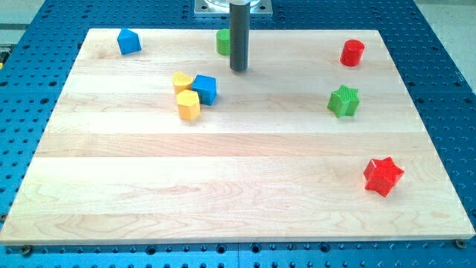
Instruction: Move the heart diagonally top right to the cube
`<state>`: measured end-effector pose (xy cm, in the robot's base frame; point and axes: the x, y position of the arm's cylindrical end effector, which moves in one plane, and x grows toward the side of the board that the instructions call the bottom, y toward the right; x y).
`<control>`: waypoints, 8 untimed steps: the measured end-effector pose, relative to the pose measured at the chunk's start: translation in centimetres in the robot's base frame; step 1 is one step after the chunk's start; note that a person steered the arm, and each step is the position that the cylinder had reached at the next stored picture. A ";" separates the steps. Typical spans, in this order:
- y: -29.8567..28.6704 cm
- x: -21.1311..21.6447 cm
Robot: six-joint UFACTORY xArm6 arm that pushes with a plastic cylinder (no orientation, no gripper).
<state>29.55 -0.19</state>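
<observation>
A yellow heart (181, 80) lies at the upper left of the wooden board (238, 193), touching the left side of a blue cube (204, 89). A yellow hexagon block (189, 105) sits just below them, touching the cube's lower left. My tip (238, 69) is above and to the right of the cube, a short gap away, and well right of the heart. The rod hides part of a green block (222, 42) behind it.
A blue block (129, 41) sits at the top left. A red cylinder (352, 53) is at the top right, a green star (343, 101) below it, and a red star (383, 176) at the lower right. Blue perforated table surrounds the board.
</observation>
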 end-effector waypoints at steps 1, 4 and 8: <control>-1.9 -3.1; -7.8 -0.8; -7.6 4.8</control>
<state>34.32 -7.77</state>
